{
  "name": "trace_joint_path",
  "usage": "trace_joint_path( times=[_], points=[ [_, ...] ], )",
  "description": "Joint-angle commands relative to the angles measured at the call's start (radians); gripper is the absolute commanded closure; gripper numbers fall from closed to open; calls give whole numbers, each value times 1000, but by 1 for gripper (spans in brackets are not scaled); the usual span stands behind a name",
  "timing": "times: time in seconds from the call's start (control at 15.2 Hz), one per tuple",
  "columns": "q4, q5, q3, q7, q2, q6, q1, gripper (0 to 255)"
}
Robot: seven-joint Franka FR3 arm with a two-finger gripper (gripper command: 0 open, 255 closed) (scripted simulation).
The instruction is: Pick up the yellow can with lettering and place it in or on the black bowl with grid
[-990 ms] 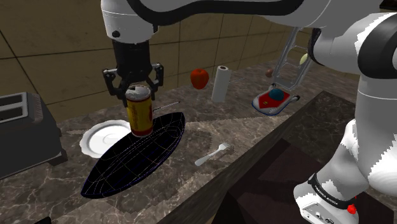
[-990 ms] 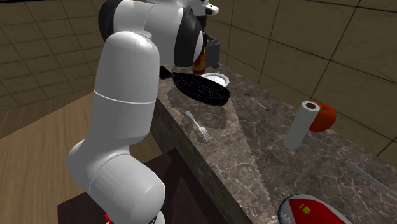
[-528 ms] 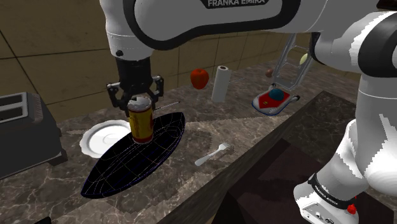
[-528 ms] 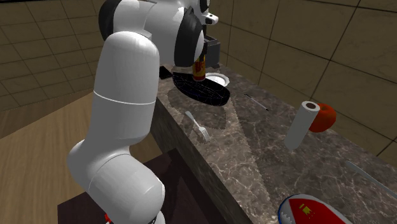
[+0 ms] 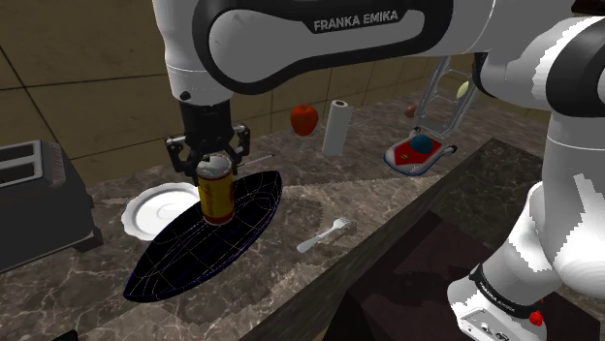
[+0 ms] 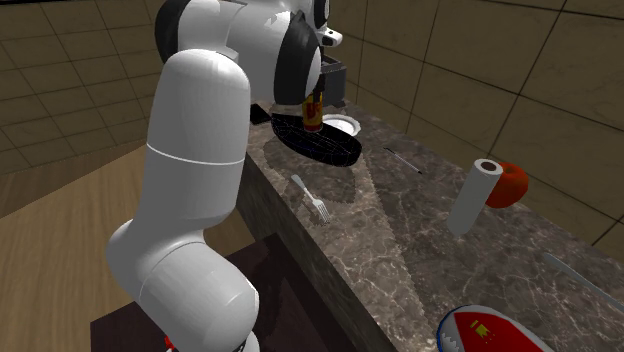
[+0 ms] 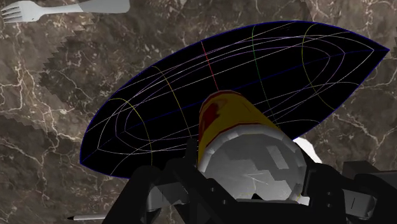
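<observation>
A yellow can with a red band and a silver top (image 5: 216, 193) stands upright over the black bowl with grid lines (image 5: 208, 239). My gripper (image 5: 214, 167) is shut on the can's upper part. In the wrist view the can (image 7: 235, 130) sits clasped between the black fingers, right above the bowl's dark inside (image 7: 254, 70). The can's base looks close to the bowl's surface; I cannot tell whether it touches. In the second exterior view the can (image 6: 313, 111) and the bowl (image 6: 318, 139) lie at the counter's far end, partly behind the arm.
A white plate (image 5: 160, 206) lies just behind the bowl, a toaster (image 5: 39, 199) at the shoulder view's left. A white fork (image 5: 326, 233) lies near the counter's front edge. A paper roll (image 5: 335, 127), a red apple (image 5: 304, 118) and a dish rack (image 5: 427, 145) stand farther back.
The gripper has come down with the can, from above the bowl's rim to low inside the bowl. Nothing else has moved.
</observation>
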Motion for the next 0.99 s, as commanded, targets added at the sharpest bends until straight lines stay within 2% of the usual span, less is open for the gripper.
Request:
trace_joint_path(
  times=[0.0, 0.07, 0.13, 0.46, 0.73, 0.92],
  points=[
    [0, 0, 0, 0, 0, 1, 0, 255],
    [0, 0, 0, 0, 0, 1, 0, 255],
    [0, 0, 0, 0, 0, 1, 0, 0],
    [0, 0, 0, 0, 0, 1, 0, 0],
    [142, 0, 3, -7, 8, -132, 19, 0],
    [142, 0, 3, -7, 8, -132, 19, 0]
  ],
)
